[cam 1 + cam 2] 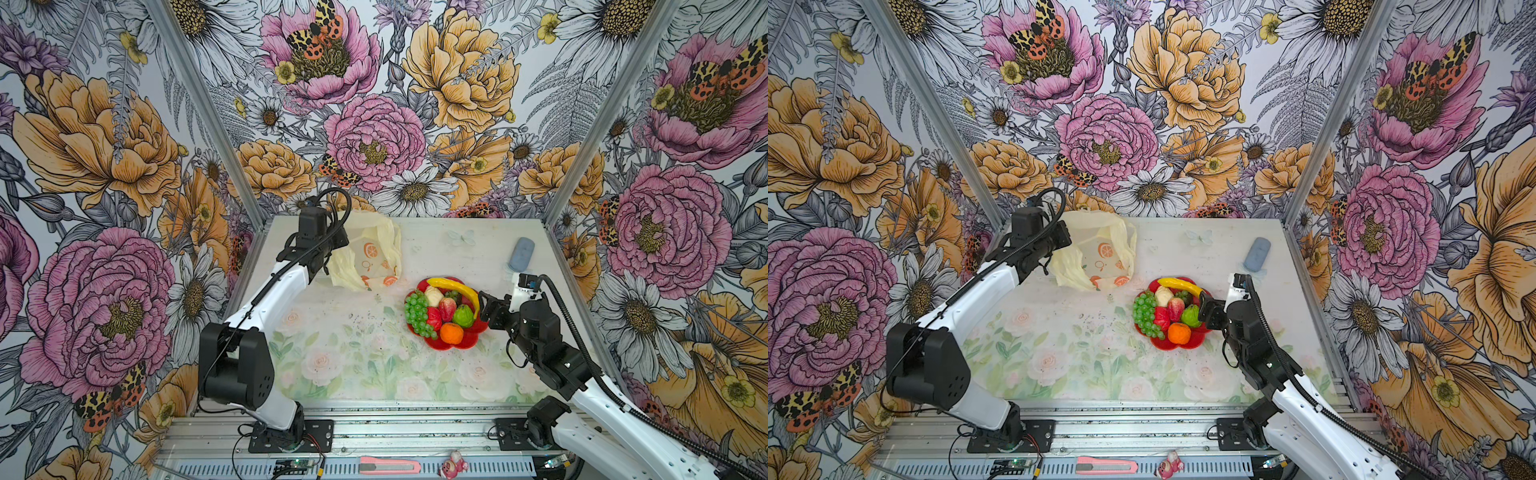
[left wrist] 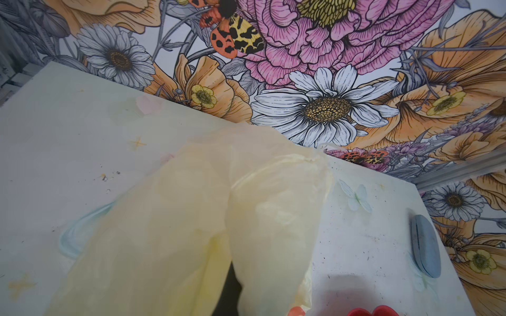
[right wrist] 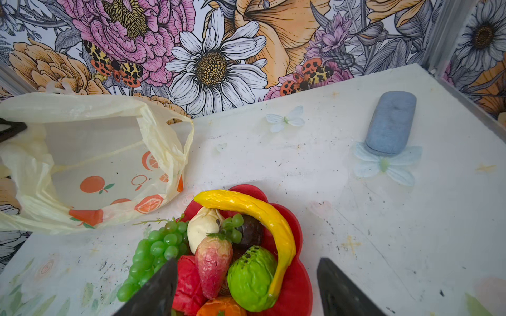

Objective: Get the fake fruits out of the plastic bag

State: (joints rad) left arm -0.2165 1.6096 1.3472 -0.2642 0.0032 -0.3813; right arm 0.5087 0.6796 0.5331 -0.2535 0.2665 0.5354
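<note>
In both top views, the left fingers are pinching shut on the plastic bag, holding its rim up off the counter at the far left. The tips themselves are hiding behind the film. The right fingers are standing wide apart and carrying nothing, hovering at the right edge of the red plate. The fake fruits are sitting there in a heap, close beside the bag.

Through the left wrist camera I am looking straight into cream film draping close over the lens, with only a dark sliver showing between two folds.

Through the right wrist camera I am seeing both right fingers spread, with the banana curving across the plate between and just beyond them. The bag's mouth is gaping toward me, its printed oranges showing.

The counter is showing a pale floral print flecked with dark specks. A blue-grey block is resting near the far right corner, and flowered wallpaper is covering the walls.
</note>
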